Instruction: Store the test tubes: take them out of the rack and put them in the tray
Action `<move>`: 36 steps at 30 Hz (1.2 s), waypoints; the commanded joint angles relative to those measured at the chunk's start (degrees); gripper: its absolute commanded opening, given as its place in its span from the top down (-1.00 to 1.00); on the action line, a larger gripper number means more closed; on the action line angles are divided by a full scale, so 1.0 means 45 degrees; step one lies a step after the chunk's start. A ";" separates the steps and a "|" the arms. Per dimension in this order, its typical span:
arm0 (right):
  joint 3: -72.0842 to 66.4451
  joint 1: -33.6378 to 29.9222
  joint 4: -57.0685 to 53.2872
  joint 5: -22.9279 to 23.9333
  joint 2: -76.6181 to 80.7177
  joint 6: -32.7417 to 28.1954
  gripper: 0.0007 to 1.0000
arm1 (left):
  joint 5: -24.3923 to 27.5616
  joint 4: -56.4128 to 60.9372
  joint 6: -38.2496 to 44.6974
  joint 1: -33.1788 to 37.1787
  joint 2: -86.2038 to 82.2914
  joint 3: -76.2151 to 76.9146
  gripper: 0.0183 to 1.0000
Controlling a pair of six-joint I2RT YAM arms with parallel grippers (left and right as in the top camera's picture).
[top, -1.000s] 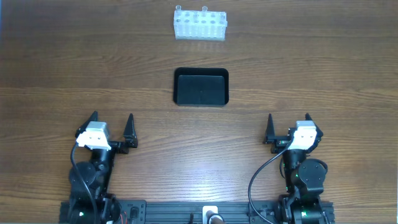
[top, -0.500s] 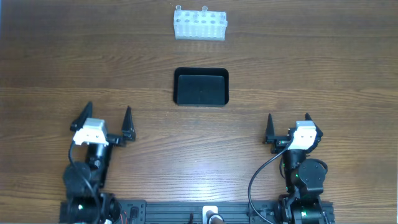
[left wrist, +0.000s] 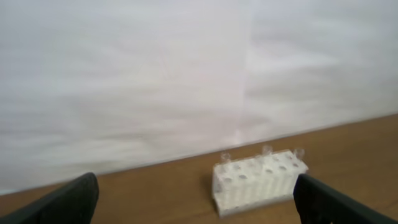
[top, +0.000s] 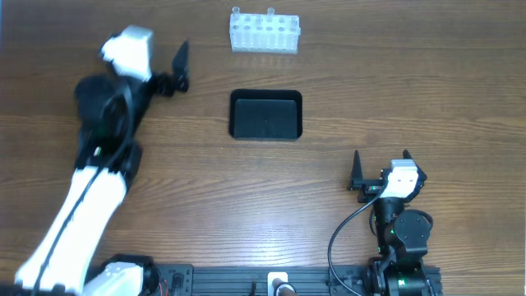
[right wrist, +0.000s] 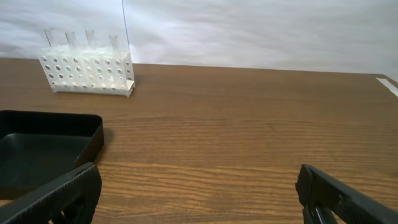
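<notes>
Bare wooden table (top: 411, 82) lies open to the right of the test tube rack (top: 264, 33) and the black tray (top: 265, 115), and a free strip runs between the two. The left gripper (top: 148, 53) hangs left of the rack, jaws wide. Nothing seems to stand between them, though that wrist view is blurred.

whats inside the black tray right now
Nothing: the black tray shows a bare floor from above, with no part of it covered. The test tubes stand in the white rack.
</notes>
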 commanded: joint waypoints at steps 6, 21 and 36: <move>-0.0073 0.0068 -0.0049 -0.0097 -0.0034 -0.0063 -0.98 | -0.0753 -0.0058 0.0199 -0.1472 0.6023 0.4886 -1.00; -0.0073 0.0068 -0.0053 -0.0097 -0.0034 -0.0063 -0.98 | -0.2803 -0.2249 -0.0379 -0.2234 1.1055 1.0108 -1.00; -0.0073 0.0068 -0.0049 -0.0097 -0.0034 -0.0063 -0.98 | -0.2982 -0.2259 -0.0607 -0.2395 1.2658 1.1128 -0.90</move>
